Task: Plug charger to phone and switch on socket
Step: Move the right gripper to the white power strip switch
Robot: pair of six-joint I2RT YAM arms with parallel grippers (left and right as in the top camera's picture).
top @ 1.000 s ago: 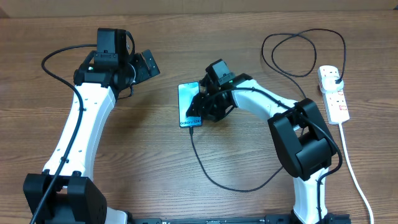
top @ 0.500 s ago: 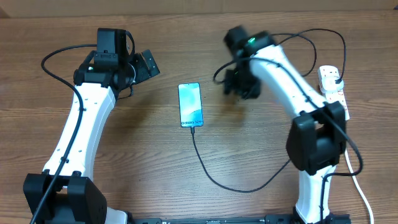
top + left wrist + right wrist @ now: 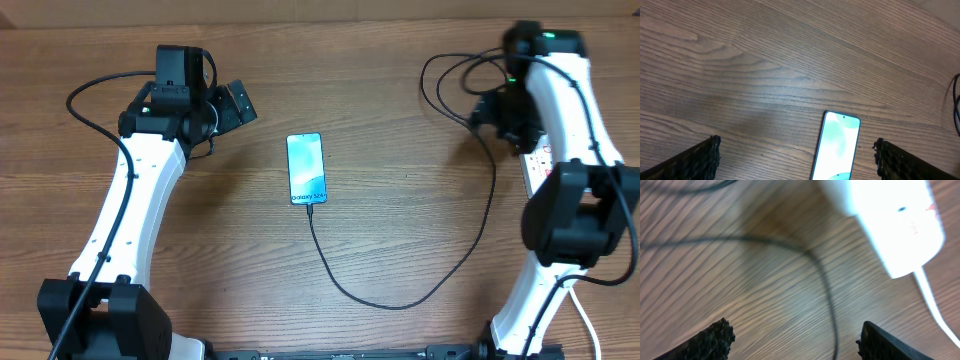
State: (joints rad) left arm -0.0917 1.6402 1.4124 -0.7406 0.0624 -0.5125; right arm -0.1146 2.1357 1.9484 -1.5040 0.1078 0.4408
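The phone (image 3: 307, 168) lies flat mid-table, light blue screen up, and shows in the left wrist view (image 3: 837, 146) between the fingertips. The charger cable (image 3: 420, 290) runs from the phone's near end in a long curve to the right and up into loops by the socket (image 3: 543, 165), the white power strip at the right edge, partly hidden by my right arm. My right gripper (image 3: 497, 118) is open and empty just left of the socket; its view shows the cable (image 3: 827, 287) and the socket's end (image 3: 892, 225). My left gripper (image 3: 235, 103) is open and empty, far-left of the phone.
The socket's thick white cord (image 3: 572, 290) runs down the right edge toward the front, and also shows in the right wrist view (image 3: 935, 307). The wooden table (image 3: 400, 200) has nothing else on it.
My right gripper has left the phone and swung right and away, from the phone's side to beside the socket. The cable stays at the phone. The left arm has not moved.
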